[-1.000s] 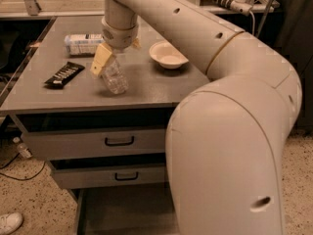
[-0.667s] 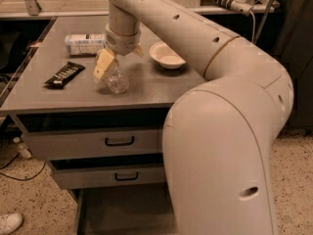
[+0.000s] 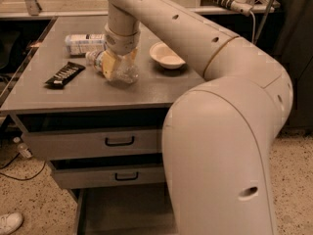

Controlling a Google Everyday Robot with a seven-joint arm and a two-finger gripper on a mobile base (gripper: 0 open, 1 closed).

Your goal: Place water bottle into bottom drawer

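The water bottle (image 3: 126, 72) lies tilted on the grey cabinet top (image 3: 156, 89), its pale cap pointing left. My gripper (image 3: 119, 63) comes down from above, with a yellow finger (image 3: 108, 65) on each side of the bottle's body, and is closing on it. The bottle still rests on or just above the top. The bottom drawer (image 3: 79, 212) is pulled open at the foot of the cabinet, its dark inside partly hidden behind my arm (image 3: 220, 146).
A bottle with a large white-blue label (image 3: 85, 42) lies behind the gripper. A black snack bar (image 3: 64, 75) lies to the left, a white bowl (image 3: 166, 56) to the right. Two upper drawers with black handles (image 3: 120, 141) are partly open. A shoe (image 3: 10, 223) is on the floor.
The gripper has shifted slightly down onto the bottle and is closing around it. The bottle has tipped, so its cap now shows at the left.
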